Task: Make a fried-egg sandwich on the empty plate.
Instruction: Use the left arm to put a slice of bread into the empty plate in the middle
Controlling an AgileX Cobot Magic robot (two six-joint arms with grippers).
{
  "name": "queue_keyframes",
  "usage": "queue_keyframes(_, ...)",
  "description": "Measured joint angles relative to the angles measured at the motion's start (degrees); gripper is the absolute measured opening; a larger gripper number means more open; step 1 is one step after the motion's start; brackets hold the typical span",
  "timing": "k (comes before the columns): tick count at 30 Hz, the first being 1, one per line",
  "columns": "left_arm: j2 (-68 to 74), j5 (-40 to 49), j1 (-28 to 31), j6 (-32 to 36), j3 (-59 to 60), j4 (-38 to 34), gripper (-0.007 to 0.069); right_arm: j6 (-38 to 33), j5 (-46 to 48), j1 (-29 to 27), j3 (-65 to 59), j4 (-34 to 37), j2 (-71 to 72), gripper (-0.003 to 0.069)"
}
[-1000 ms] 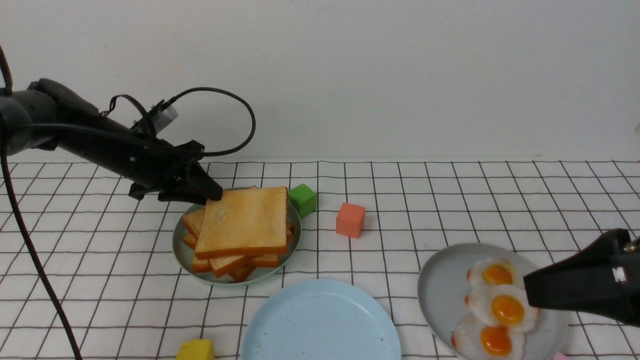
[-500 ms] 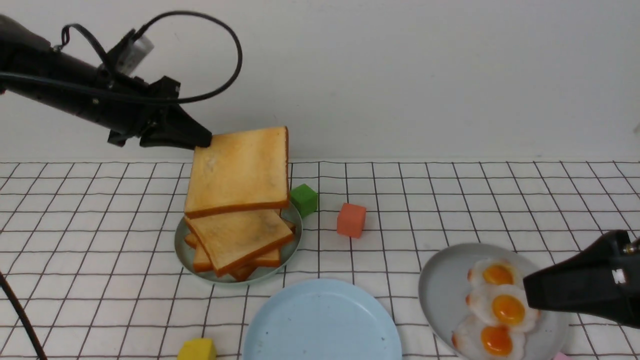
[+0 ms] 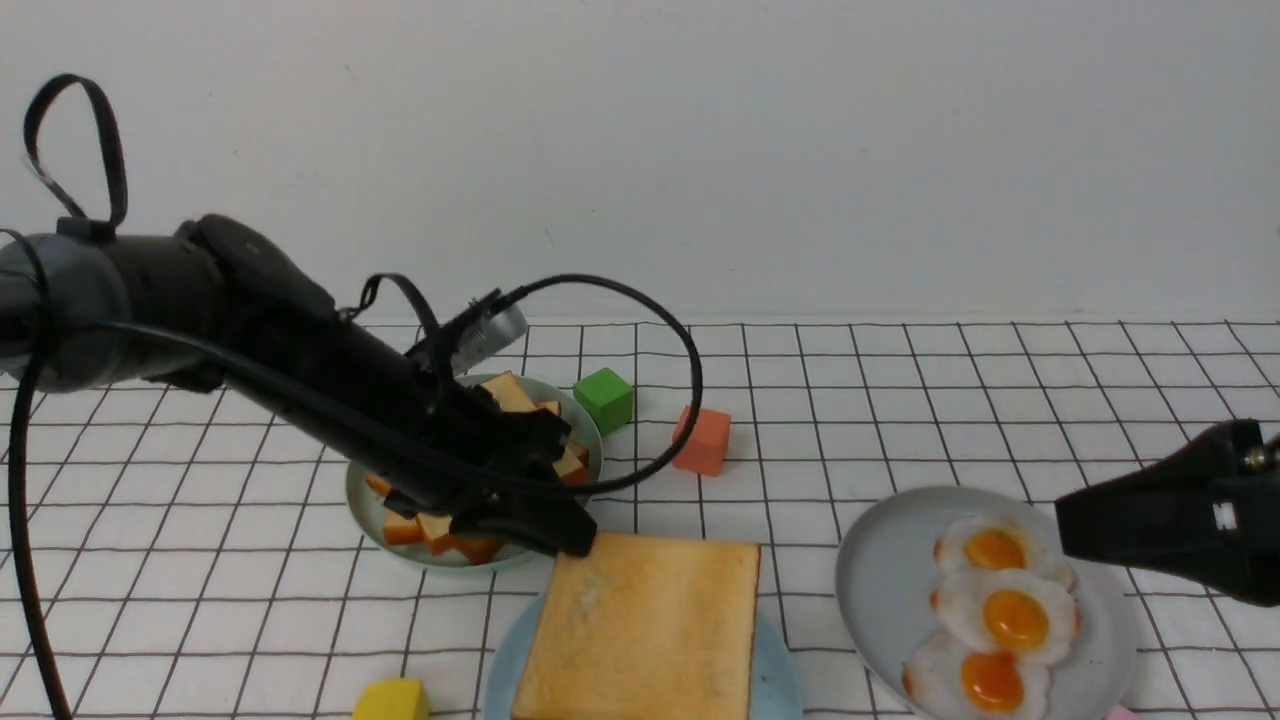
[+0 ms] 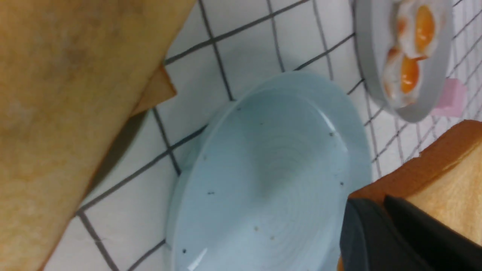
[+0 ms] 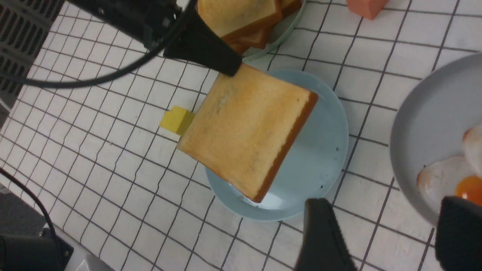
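Observation:
My left gripper (image 3: 575, 540) is shut on one corner of a square golden-brown toast slice (image 3: 645, 625). The slice hangs tilted over the pale sky-blue plate (image 3: 782, 680) at the front centre; whether it touches the plate I cannot tell. The right wrist view shows the same slice (image 5: 244, 128) covering the left half of the plate (image 5: 320, 150). In the left wrist view the black fingers (image 4: 376, 226) pinch the toast's edge (image 4: 452, 169) above the plate (image 4: 271, 169). Three fried eggs (image 3: 1005, 615) lie on a grey plate (image 3: 870, 590). Beside them my right gripper (image 5: 388, 201) hovers open, holding nothing.
A sage-green plate (image 3: 362, 505) behind the left arm holds the remaining stack of toast (image 3: 440, 530). A green cube (image 3: 604, 398) and an orange-red cube (image 3: 702, 440) stand behind the blue plate. A yellow block (image 3: 392, 700) lies at the front left. A pink block (image 4: 450, 98) lies by the grey plate.
The left gripper lifted the top slice off the stack, then carried it forward and down over the blue plate. The right gripper has hardly moved.

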State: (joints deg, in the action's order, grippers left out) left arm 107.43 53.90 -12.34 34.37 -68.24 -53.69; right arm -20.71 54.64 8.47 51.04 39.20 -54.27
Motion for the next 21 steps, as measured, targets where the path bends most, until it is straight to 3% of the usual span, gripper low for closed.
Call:
queue_keyframes(10,-0.1,-13.2,-3.3,-7.5,3.8,2.3,0.0062,-0.2,-4.4,0.0,0.0,-1.1,0.0,0.0420)
queue_keyframes(13,-0.1,-13.4,-3.8,-8.2,3.8,3.7,0.0127,-0.2,-5.1,0.0,0.0,-1.1,0.0,0.0420)
queue_keyframes(21,-2.9,-9.2,-3.8,-12.8,3.5,12.3,0.0411,5.9,-5.3,0.0,0.0,-4.5,-0.7,0.0420)
